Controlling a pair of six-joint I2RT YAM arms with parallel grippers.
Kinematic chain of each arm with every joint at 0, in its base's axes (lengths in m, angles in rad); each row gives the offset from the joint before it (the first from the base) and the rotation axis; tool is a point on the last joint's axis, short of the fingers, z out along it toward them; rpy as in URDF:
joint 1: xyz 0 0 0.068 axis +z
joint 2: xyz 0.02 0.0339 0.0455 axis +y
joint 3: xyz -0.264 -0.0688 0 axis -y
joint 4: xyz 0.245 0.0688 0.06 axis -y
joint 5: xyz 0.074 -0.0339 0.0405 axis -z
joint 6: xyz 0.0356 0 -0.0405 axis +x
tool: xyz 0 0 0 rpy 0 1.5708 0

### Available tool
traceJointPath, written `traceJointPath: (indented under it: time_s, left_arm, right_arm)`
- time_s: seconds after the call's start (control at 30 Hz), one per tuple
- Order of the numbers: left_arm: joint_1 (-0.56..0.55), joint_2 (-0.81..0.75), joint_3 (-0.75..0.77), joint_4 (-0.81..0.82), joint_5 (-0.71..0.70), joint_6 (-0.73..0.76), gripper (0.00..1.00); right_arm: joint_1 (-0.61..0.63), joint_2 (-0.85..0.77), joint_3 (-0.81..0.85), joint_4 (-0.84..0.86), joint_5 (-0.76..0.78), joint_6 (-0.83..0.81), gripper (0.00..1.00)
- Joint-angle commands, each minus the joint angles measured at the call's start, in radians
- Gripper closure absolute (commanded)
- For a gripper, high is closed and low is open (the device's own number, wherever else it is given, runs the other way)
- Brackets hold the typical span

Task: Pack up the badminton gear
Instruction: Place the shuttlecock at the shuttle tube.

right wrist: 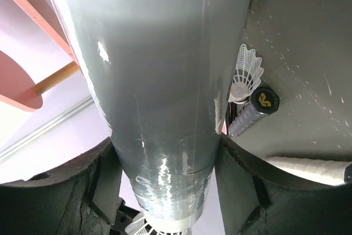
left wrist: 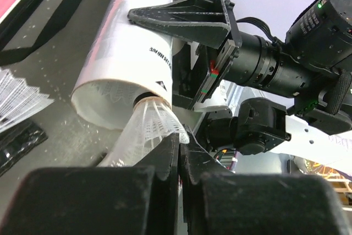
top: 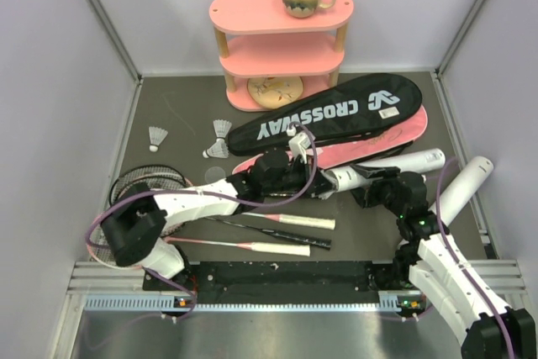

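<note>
Dark table (top: pixel 168 107), pale walls (top: pixel 50 81) close. The left gripper (left wrist: pixel 179 148) pinches a shuttlecock (left wrist: pixel 149 126) just ahead at the tube (left wrist: pixel 132 53), which the right gripper (right wrist: pixel 165 182) clamps.

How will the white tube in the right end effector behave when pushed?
The white tube looks glossy, so it may slide endwise in the right end effector if the shuttlecock presses in. Its thin-walled open mouth probably dents under a hard squeeze. Round, it would likely roll if released.

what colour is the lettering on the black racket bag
White, printed across the black racket bag; it shows best in the top external view.
</note>
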Motion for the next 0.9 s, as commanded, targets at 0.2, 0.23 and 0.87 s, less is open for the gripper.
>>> traceJointPath:
  time_s: [0.2, 0.23, 0.87]
  left_arm:
    - [0.008, -0.009, -0.038, 0.231, 0.064, 0.004, 0.18]
    - [0.008, -0.007, -0.041, 0.239, 0.073, -0.002, 0.17]
    - [0.022, 0.295, 0.162, 0.531, 0.326, -0.115, 0.14]
  right_arm:
    - [-0.006, -0.027, 0.049, 0.04, -0.023, 0.003, 0.75]
    - [-0.008, -0.029, 0.047, 0.043, -0.023, 0.003, 0.75]
    - [-0.008, -0.076, 0.044, 0.086, -0.101, 0.086, 0.75]
